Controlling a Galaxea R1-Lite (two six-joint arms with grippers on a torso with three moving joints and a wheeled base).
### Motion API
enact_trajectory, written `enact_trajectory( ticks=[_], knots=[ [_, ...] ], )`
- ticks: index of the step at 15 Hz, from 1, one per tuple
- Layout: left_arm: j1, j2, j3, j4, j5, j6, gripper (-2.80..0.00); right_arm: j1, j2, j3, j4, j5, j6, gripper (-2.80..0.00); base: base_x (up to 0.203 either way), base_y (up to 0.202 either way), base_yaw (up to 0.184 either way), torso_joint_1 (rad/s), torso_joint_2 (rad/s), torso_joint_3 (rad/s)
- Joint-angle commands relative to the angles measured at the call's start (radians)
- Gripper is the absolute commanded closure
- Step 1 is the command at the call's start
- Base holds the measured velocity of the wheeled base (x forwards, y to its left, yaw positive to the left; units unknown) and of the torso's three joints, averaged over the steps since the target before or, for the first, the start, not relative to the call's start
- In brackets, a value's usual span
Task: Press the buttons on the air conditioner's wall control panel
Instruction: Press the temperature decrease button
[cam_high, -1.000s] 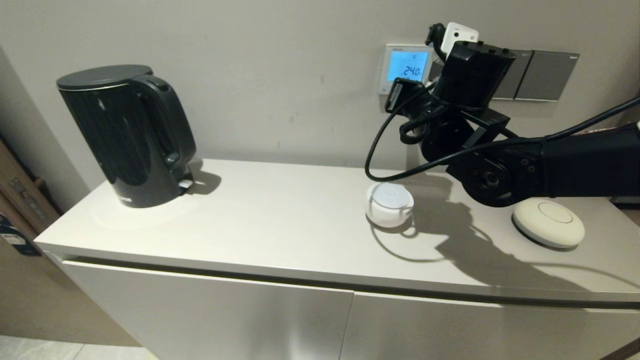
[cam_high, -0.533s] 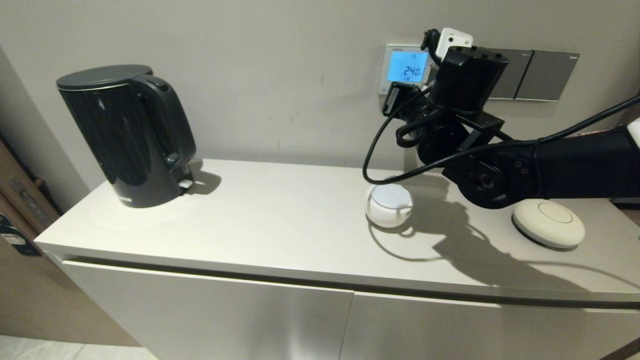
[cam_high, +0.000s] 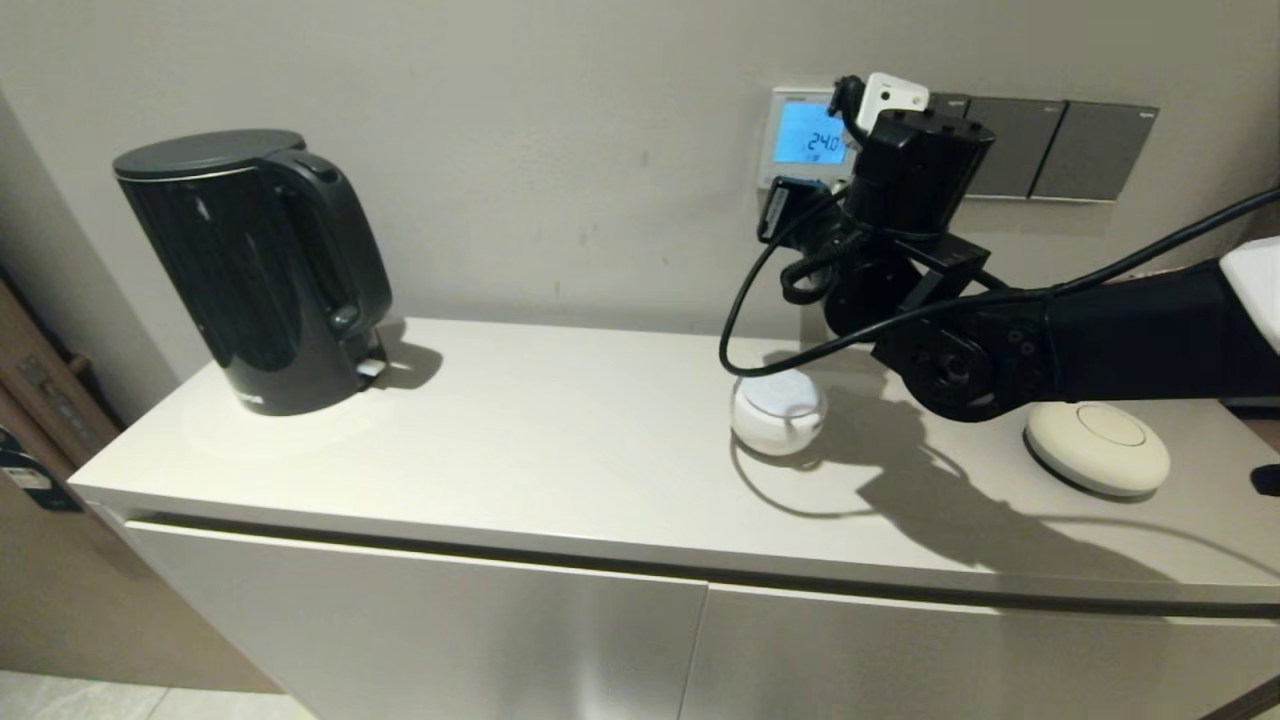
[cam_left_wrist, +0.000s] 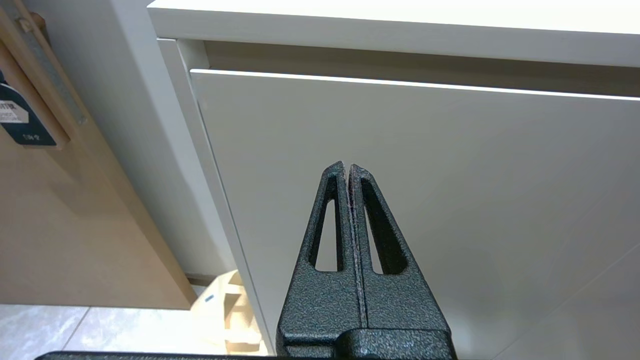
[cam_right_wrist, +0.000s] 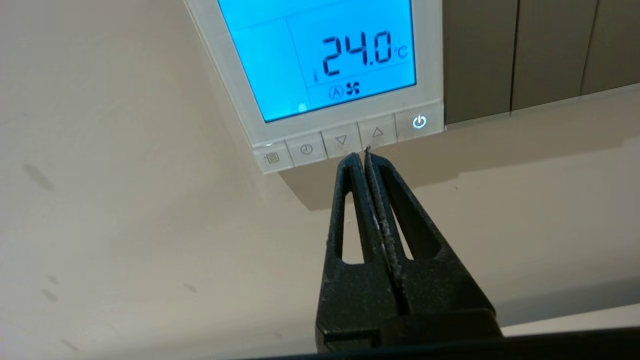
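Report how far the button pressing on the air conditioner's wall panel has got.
Done: the wall control panel is lit blue and reads 24.0.

In hand: the right gripper, fingers shut, has its tips at the lower edge of the buttons, between the down and up arrows; contact cannot be confirmed.

Left: the press itself and any others.

The left gripper is parked, shut, facing the cabinet front.

white cabinet top (cam_high: 560, 440) carries a black kettle (cam_high: 255, 265), small white device (cam_high: 778, 410) and cream disc (cam_high: 1097, 447).
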Motion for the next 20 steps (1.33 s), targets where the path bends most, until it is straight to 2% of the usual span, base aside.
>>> enact_trajectory(
  ticks=[1,20],
  knots=[
    [0.0,0.001,0.0,0.0,0.0,0.0,0.0,-0.002,0.006,-0.001,-0.004,-0.002,0.0,0.0,0.0,0.0,0.0,0.0,0.0,0.0],
    [0.001,0.0,0.0,0.0,-0.002,0.002,0.0,-0.011,0.026,-0.016,-0.003,0.023,0.0,0.0,0.0,0.0,0.0,0.0,0.0,0.0]
  ],
)
